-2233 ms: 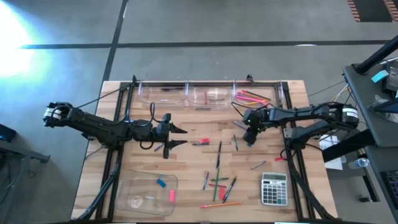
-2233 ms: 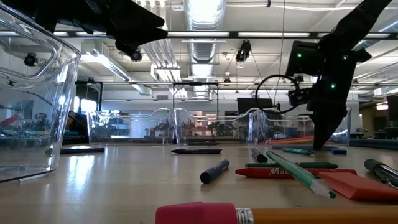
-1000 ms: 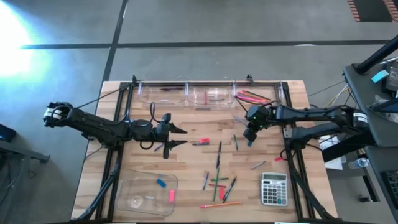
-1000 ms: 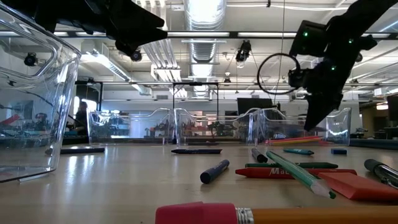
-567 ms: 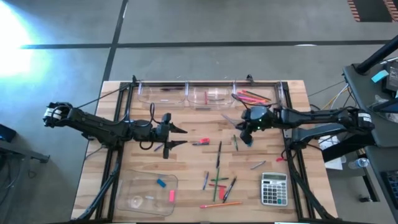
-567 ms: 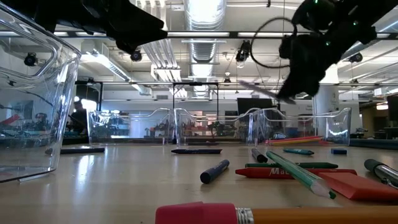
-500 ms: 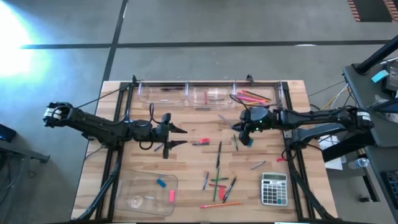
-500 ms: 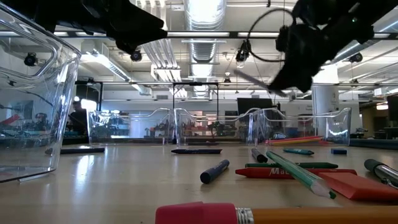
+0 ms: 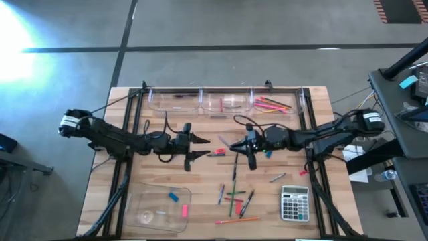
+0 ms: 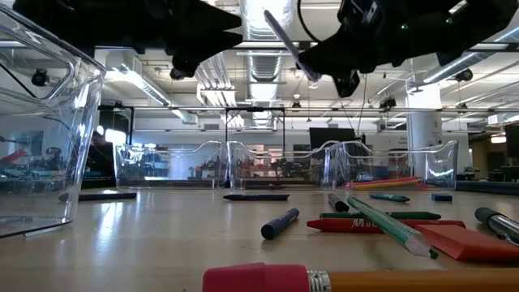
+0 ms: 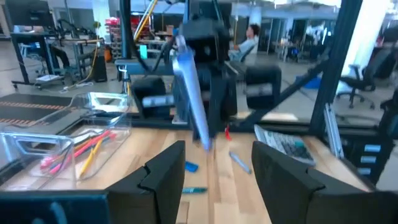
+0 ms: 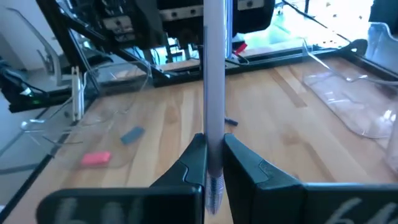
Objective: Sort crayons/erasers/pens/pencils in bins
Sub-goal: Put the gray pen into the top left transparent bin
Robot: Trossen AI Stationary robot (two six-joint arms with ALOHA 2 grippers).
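I see the wooden slatted desk (image 9: 200,194) carrying everything. Across its middle my two dark arms reach toward each other. The left hand (image 9: 200,148) hovers above the desk centre with its fingers spread apart and nothing between them. The right hand (image 9: 246,148) faces it just beside, fingers pinched tight on a slim grey-lilac pen (image 12: 214,93), which sticks out toward the left hand, raised clear of the desk.

At the near left corner lies the large shallow clear tray with rounded corners (image 9: 137,217), holding a blue eraser block (image 9: 172,197) and a pink eraser block (image 9: 184,211). Along the far edge stand three small clear plastic tubs in a row (image 9: 225,102); the right-most one holds bright orange, pink and yellow pencils (image 9: 271,104), the left-most one a dark pen (image 9: 180,96).

A grey calculator (image 9: 295,203) sits at the near right.

Between the hands and the near edge lies a loose scatter of sticks on the desk: a long green pencil (image 9: 235,167), dark pens (image 9: 247,201), a short red crayon (image 10: 381,225) and an orange pencil (image 9: 237,219) nearest the edge.
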